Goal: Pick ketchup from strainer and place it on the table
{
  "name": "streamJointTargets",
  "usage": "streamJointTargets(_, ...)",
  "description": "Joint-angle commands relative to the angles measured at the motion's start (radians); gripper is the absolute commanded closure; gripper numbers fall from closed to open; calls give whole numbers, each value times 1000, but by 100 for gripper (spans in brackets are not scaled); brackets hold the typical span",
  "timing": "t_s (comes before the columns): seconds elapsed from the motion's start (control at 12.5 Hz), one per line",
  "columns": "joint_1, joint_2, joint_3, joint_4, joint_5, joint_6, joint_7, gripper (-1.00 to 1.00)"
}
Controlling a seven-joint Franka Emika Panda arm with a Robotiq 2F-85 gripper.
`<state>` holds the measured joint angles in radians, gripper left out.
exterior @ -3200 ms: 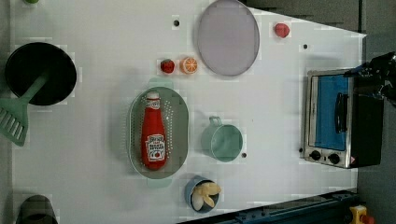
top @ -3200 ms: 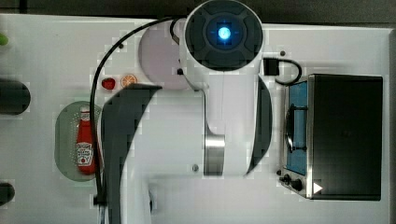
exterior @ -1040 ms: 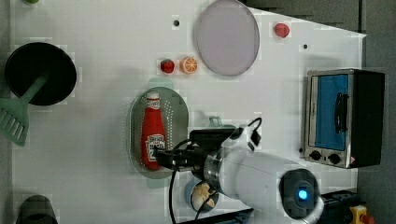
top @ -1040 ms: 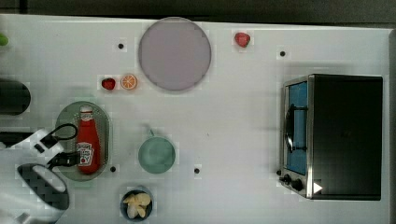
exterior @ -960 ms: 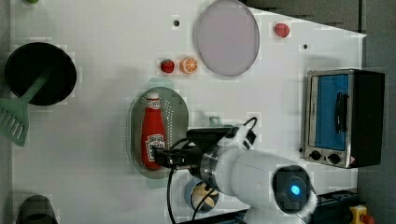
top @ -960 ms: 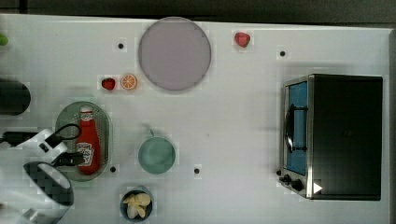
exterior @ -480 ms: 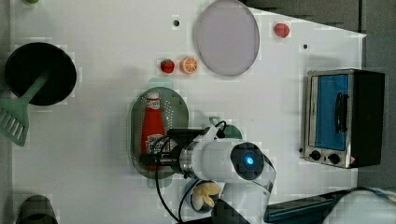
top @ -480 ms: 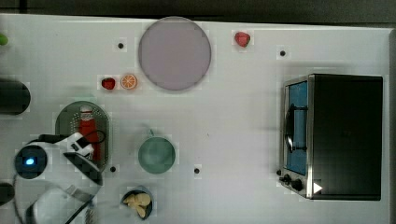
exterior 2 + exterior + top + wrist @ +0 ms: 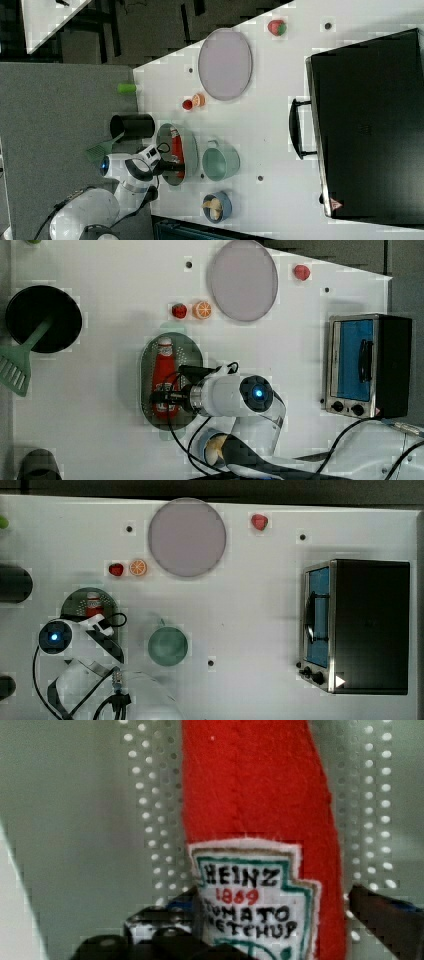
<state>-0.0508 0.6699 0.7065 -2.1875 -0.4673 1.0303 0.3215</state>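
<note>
Over strainer (image 9: 75,601), top view: arm has swung across, now hides most of ketchup (image 9: 93,604). Left view: gripper (image 9: 165,396) down at label. Wrist view: fingers (image 9: 385,912) wide, flanking bottle, probably not touching. Ketchup still lying in strainer; closing comes next.

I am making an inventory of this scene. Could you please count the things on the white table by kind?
Fruit pieces: 3 (strawberry, orange slice, second strawberry)
Ketchup bottle: 1
Strainer: 1
Plate: 1
Cup: 1
Small bowl: 1
Black pot: 1
Green spatula: 1
Toaster oven: 1
Dark container: 1
Green item: 1
Total: 13
</note>
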Motion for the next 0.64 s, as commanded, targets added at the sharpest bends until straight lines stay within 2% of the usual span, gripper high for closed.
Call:
streamJointTargets(0.08, 43, -19, 3, 38, -14, 16, 63, -21)
streamJointTargets(0.4, 39, -42, 17, 33, -13, -7, 63, -19)
streamJointTargets(0.64, 9, -122, 84, 36, -6, -42, 63, -19)
